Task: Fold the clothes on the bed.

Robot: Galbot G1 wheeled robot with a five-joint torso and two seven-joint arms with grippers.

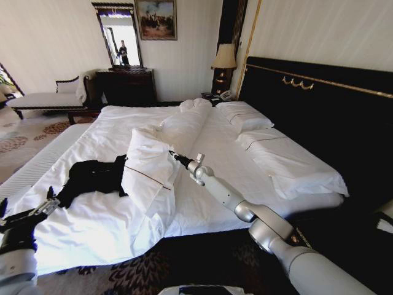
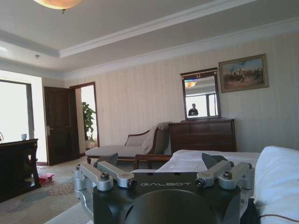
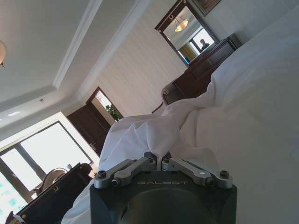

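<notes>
Black short-sleeved cotton T-shirt (image 1: 92, 175) lies crumpled near the left edge of the large white-sheeted bed (image 1: 209, 203), partly overlapped by folded white duvet (image 1: 150, 166). Right tool (image 3: 161, 161) pinches duvet fabric; left tool (image 1: 46, 206) spread, empty. Advise drawing duvet clear without snagging shirt.

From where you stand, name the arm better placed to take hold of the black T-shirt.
Probably left. The left gripper sits open at the near bed edge, close to the black T-shirt. The right gripper is shut on the white duvet, its fingers pinching a fold, so it is busy.
</notes>
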